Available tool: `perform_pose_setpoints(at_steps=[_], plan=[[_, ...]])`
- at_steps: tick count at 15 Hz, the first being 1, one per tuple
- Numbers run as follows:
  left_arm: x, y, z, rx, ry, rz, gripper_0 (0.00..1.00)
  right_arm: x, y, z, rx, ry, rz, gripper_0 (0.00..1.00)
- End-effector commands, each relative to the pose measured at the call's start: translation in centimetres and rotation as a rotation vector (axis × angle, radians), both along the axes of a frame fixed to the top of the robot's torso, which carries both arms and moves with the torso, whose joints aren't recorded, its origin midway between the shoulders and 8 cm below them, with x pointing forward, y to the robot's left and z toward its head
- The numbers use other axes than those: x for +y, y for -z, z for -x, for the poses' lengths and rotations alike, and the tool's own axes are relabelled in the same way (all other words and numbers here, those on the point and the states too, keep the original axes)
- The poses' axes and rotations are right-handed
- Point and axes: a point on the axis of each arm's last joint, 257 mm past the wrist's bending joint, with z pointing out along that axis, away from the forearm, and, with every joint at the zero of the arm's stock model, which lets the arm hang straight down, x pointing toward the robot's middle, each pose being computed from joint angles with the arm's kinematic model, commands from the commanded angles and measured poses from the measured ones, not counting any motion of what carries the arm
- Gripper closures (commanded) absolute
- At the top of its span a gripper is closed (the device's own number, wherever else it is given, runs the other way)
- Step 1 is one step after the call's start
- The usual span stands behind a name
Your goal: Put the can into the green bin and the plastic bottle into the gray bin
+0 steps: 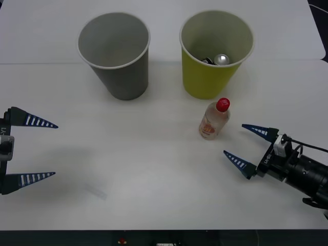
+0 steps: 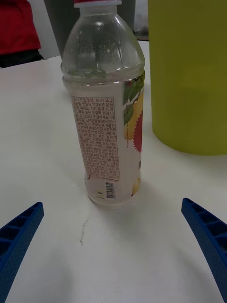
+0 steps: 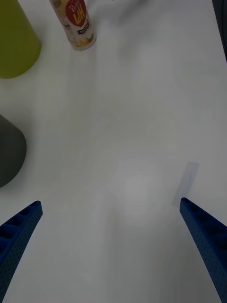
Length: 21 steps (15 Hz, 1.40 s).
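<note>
Half done, judging by the can (image 1: 222, 59) lying at the bottom of the green bin (image 1: 215, 72), silver top showing. Still standing upright on the table (image 1: 154, 169), just in front of the green bin and apart from it: the plastic bottle (image 1: 214, 119), red cap on. Lined up low on the bottle's near right side, short of touching – the right gripper (image 1: 251, 146), its 2 blue fingers spread wide, presumably to take the body between them. Well to the left of the bottle, beside the green bin, the gray bin (image 1: 120, 56) – upright and holding nothing. Parked far left of the bottle, fingers likewise wide apart, gripping nothing: the left gripper (image 1: 43, 149)
</note>
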Motion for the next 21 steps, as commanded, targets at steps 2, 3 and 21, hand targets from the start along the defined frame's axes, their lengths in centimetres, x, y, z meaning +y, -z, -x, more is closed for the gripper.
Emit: perform_pose_setpoints(at_steps=[2, 3, 21], plan=[[0.0, 0.0, 0.0, 0.0, 0.0, 0.0, 0.0, 1.4, -0.4, -1.4, -0.029, 0.004, -0.016, 0.0], [0.0, 0.0, 0.0, 0.0, 0.0, 0.0, 0.0, 1.8, -0.7, -1.6, -0.033, 0.0, -0.018, 0.0], [0.0, 0.0, 0.0, 0.0, 0.0, 0.0, 0.0, 9.9, -5.0, -5.1, -0.138, -0.05, -0.09, 1.0]])
